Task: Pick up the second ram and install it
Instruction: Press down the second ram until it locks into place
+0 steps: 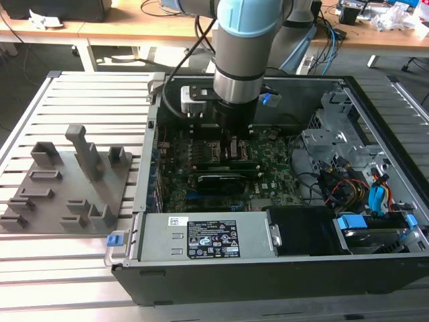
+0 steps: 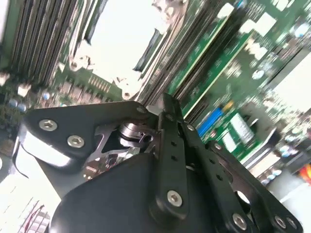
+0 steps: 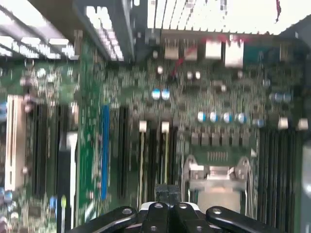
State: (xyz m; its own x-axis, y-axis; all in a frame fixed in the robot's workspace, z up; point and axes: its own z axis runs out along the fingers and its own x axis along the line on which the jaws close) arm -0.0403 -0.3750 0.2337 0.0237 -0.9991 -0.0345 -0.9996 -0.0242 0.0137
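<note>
The gripper (image 3: pixel 168 190), fingers clenched on nothing visible, hangs over the motherboard's (image 3: pixel 90 150) memory slots (image 3: pixel 153 155); seating likely demands a square, straight-down push.

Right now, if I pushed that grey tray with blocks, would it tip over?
Probably not: the grey tray lies flat and wide on the slatted table, so it would likely slide. It looks like stiff plastic, probably light.

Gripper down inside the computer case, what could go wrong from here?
The gripper hangs close over the motherboard beside the CPU socket; a slightly off descent could strike the socket. In the exterior view the arm stands near the case wall and might graze it.
</note>
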